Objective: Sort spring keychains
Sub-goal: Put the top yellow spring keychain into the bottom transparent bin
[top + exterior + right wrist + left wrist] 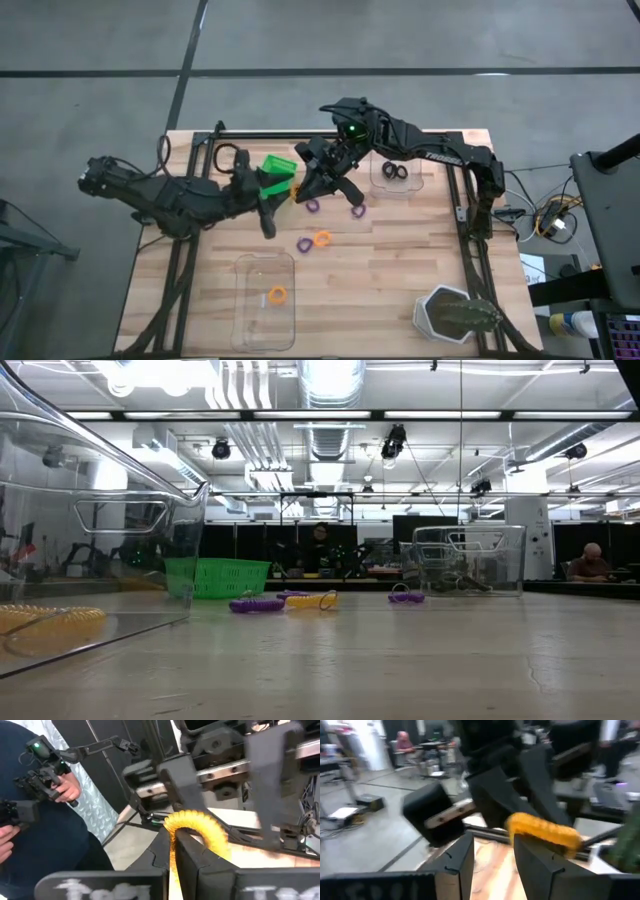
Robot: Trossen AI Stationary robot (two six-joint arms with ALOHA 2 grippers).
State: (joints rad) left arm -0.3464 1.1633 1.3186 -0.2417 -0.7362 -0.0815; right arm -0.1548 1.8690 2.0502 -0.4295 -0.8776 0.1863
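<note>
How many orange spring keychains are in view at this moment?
3: one in the near clear tray, one loose at table centre, one in the right gripper by the green bin. The arms may hide more.

Overhead, table-level and two wrist cameras share the table [400,290].

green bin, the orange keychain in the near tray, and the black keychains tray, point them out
green bin [277,165], high view, on its mesh floor
orange keychain [278,295], high view, on the ring's coil
black keychains tray [416,184], high view, on its bare corner
</note>
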